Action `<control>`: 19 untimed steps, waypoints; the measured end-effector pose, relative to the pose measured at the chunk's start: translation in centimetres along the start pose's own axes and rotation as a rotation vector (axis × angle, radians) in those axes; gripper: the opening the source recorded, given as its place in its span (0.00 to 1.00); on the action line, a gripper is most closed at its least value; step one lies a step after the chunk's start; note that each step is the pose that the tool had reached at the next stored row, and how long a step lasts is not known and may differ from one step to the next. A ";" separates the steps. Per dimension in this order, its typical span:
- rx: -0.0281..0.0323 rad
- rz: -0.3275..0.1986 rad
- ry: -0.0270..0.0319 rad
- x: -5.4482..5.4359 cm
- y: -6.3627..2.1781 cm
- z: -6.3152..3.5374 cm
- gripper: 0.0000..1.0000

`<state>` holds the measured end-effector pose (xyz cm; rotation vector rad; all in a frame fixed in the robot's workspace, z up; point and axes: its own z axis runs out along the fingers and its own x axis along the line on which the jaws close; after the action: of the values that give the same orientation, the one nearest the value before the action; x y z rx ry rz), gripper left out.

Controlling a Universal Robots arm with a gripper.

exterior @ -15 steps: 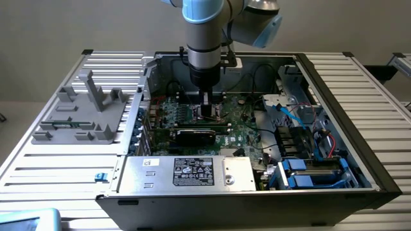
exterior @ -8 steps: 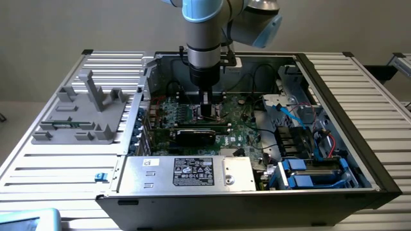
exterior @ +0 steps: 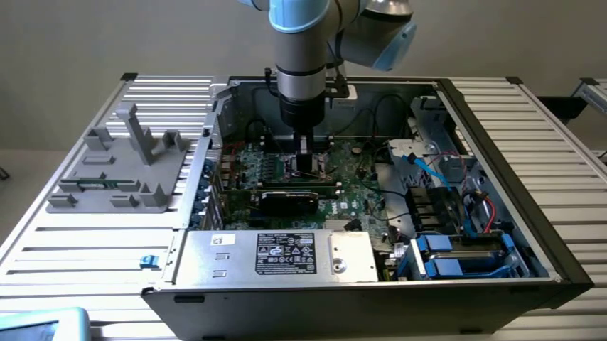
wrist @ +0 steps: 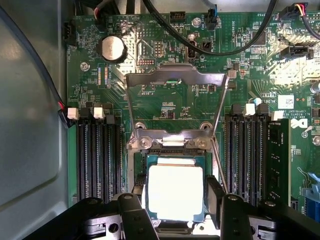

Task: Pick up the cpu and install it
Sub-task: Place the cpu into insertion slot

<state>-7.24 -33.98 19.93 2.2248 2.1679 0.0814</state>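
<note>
The cpu (wrist: 175,192), a flat square chip with a bright silver top and green rim, sits between my gripper (wrist: 176,196) fingers (wrist: 139,187), which press against its two opposite edges. It hangs right over the dark socket, just below the socket's hinge plate (wrist: 170,141). The metal load frame (wrist: 175,80) stands swung open beyond it. In the exterior view my gripper (exterior: 305,169) reaches straight down into the open computer case (exterior: 493,213), low over the green motherboard (exterior: 356,188). Whether the chip touches the socket bed I cannot tell.
Black memory slots (wrist: 97,155) flank the socket on both sides. A thin metal lever (wrist: 219,165) runs beside the chip. Black cables (wrist: 210,47) cross the board above the frame. A black card (exterior: 298,195), power supply (exterior: 275,252) and blue drive bays (exterior: 455,252) crowd the case.
</note>
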 end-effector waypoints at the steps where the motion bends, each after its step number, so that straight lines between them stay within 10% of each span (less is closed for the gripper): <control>1: -0.0001 0.000 0.0001 0.0 0.00 0.02 0.56; 19: -0.0015 0.001 0.0083 0.0 -0.01 0.18 0.56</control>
<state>-7.24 -33.97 19.75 2.2283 2.1707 0.0925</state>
